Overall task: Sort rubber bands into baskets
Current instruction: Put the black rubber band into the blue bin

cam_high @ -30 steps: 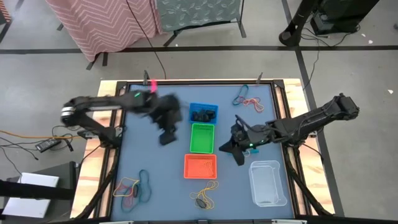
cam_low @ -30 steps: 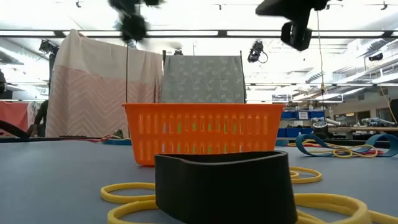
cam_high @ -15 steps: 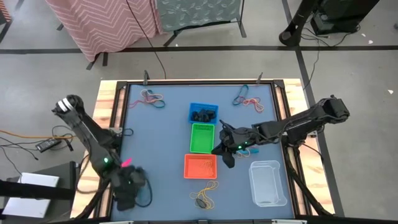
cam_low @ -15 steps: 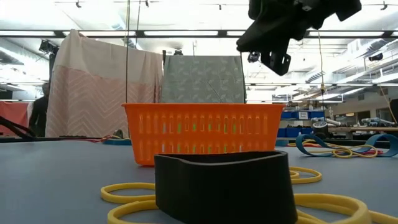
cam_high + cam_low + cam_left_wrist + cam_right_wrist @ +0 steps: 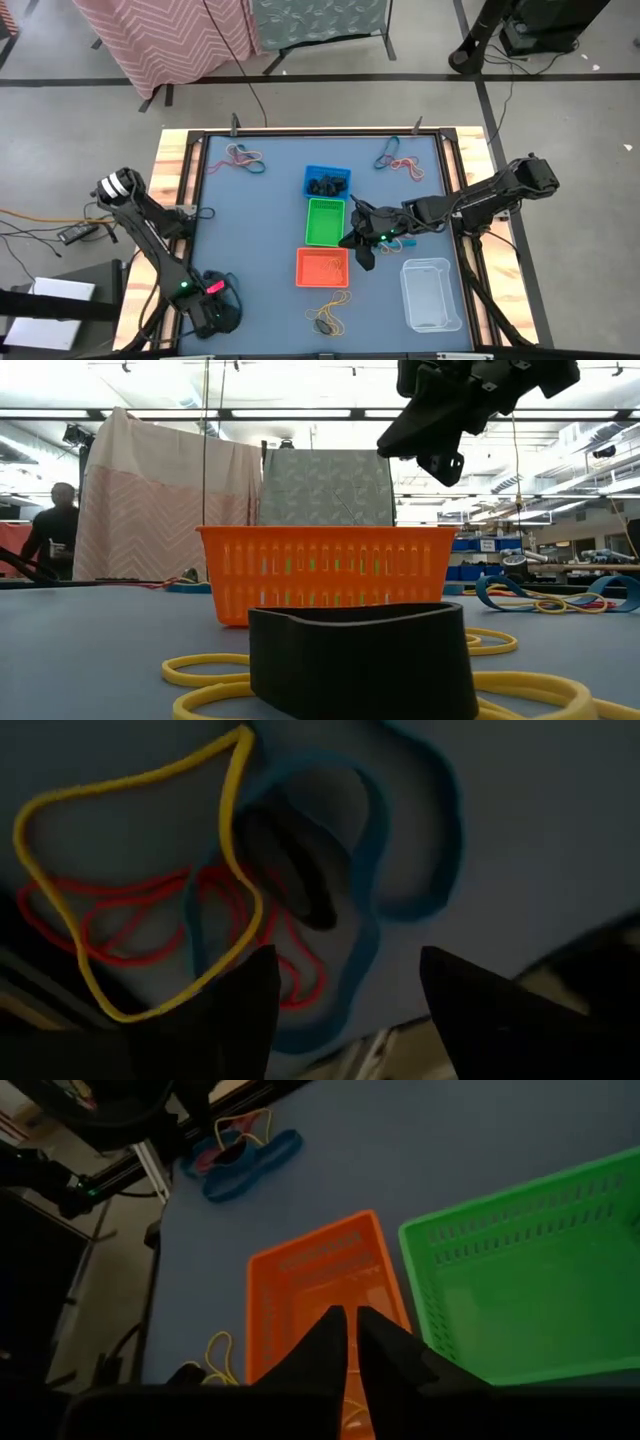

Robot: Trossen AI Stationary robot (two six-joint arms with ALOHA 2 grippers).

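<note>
My left gripper [image 5: 214, 318] hangs open, pointing down, over a heap of rubber bands at the table's near left corner. In the left wrist view its gripper [image 5: 345, 1005] stands just above a yellow band [image 5: 232, 820], red bands [image 5: 130, 925], a teal band [image 5: 445, 840] and a black one [image 5: 295, 880], touching none. My right gripper [image 5: 361, 250] is shut with nothing seen in it, and stands above the right rim of the orange basket [image 5: 322, 267]; its fingertips [image 5: 350, 1345] show over that basket [image 5: 300, 1280]. The green basket [image 5: 325, 221] and the blue basket [image 5: 327, 182] stand behind it in a row.
A clear tub [image 5: 430, 293] stands near right. More bands lie far left [image 5: 243, 157], far right [image 5: 398, 158] and near centre [image 5: 327, 317], where a black band [image 5: 360, 660] and yellow ones [image 5: 200, 672] fill the low view. A person [image 5: 55, 525] stands beyond the table.
My left arm has swung from beside the blue basket to the table's near left corner, rolling its wrist and sinking over the heap of bands, still open. My right gripper has moved a little left and down toward the orange basket.
</note>
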